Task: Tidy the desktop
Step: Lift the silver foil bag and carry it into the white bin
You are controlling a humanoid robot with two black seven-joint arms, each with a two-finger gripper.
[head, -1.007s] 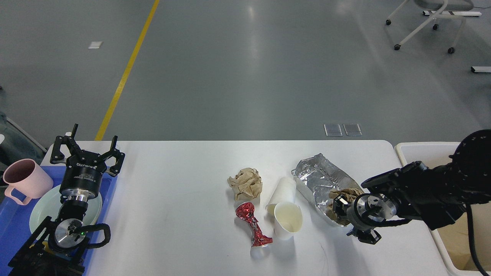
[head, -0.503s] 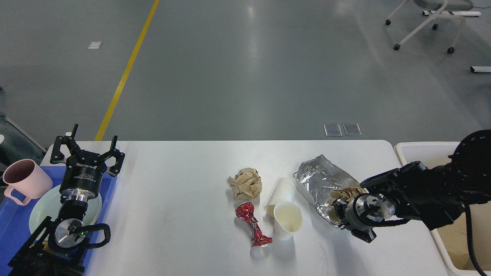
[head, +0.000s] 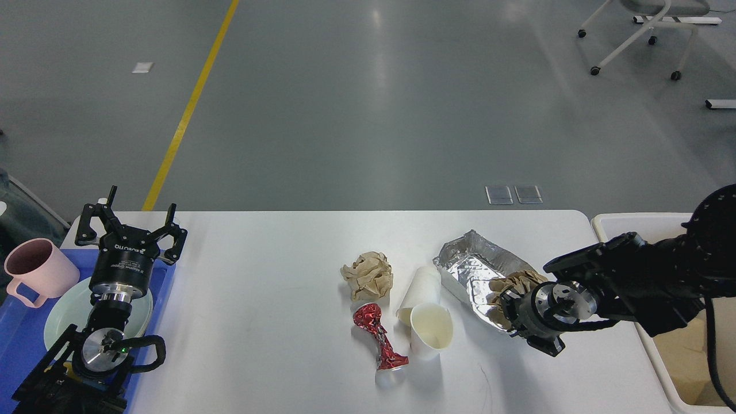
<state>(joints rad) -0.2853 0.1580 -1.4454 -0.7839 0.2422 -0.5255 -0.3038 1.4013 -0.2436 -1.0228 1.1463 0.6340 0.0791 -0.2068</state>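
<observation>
At lower right, the crumpled brown paper wad (head: 516,286) and creased silver foil bag (head: 477,275) are being nudged upward by the right gripper (head: 513,313), fingers indistinguishable, across the white rectangular desktop (head: 276,322), suggesting removal is starting.

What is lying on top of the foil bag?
A crumpled brown paper lies on the near end of the foil bag, on the desktop. The right gripper is at the paper and covers its near edge; its fingers cannot be told apart.
</observation>
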